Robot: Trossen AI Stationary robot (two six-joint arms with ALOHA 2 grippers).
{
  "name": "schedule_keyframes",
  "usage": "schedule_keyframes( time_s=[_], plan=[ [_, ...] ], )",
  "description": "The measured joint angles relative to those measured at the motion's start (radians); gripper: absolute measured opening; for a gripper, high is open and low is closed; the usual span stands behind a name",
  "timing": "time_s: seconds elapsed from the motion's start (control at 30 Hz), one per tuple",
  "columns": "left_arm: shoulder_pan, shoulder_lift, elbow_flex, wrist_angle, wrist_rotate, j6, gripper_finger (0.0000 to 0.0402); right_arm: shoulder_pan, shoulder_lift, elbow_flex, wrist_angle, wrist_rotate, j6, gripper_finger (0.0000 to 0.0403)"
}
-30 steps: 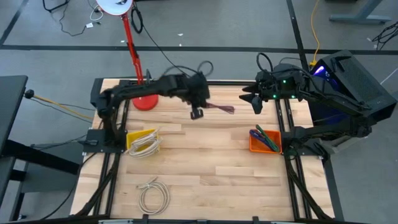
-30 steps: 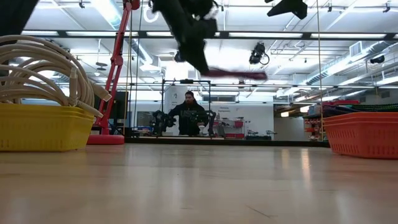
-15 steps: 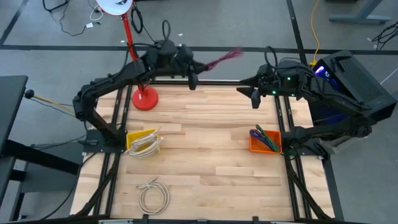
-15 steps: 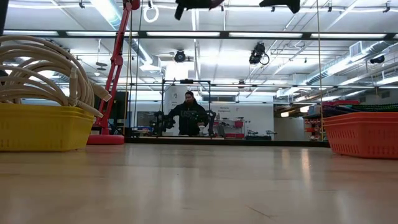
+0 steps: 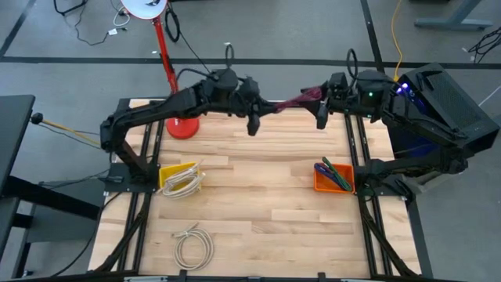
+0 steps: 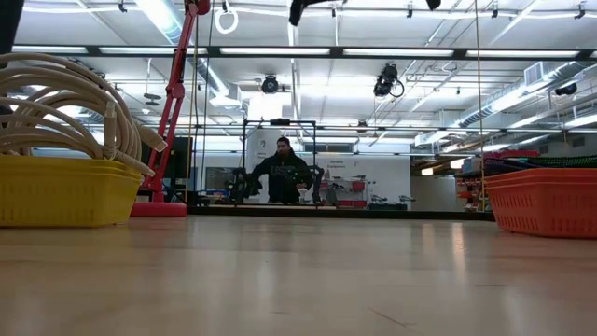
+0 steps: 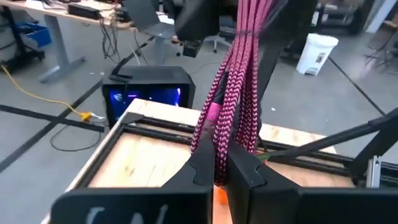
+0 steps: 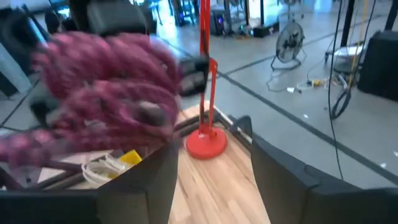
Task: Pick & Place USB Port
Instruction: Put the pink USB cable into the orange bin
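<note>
**Cable held aloft between both hands**

Left hand (image 5: 254, 125): raised above the far side of the counter (image 5: 258, 196), fingers (image 7: 245, 171) pressed together, pinching the pink braided cable (image 5: 296, 101). In the left wrist view the cable (image 7: 239, 81) rises from between those fingers toward the other arm.

Right hand (image 5: 321, 117): raised near the far right corner, fingers (image 8: 292, 177) half open. The bundled end of the cable (image 8: 106, 99) sits just in front of it; contact cannot be confirmed.

The cable spans the gap between the two hands, clear of the counter.

On the counter: an orange bin (image 5: 333, 178) at the right edge holding coloured cables, a yellow bin (image 5: 178, 178) at the left holding white cable, a loose white coil (image 5: 192, 244) near the front, and a red lamp base (image 5: 182, 125) at the far left.
</note>
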Motion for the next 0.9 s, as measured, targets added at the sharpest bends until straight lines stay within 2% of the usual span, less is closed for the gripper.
schedule_keyframes(
  time_s=[0.33,0.6,0.9],
  plan=[
    [-0.015,0.091,-0.002,0.088,0.012,-0.034,0.0016,0.000,0.000,0.000,0.052,-0.010,0.000,0.0204],
    [0.054,0.043,-0.001,0.154,0.003,-0.047,0.0016,0.000,-0.007,0.001,-0.051,0.008,0.000,0.0204],
    [0.074,0.038,-0.001,0.143,0.000,-0.052,0.0015,0.000,-0.027,0.001,-0.001,0.008,-0.020,0.0204]
  ],
)
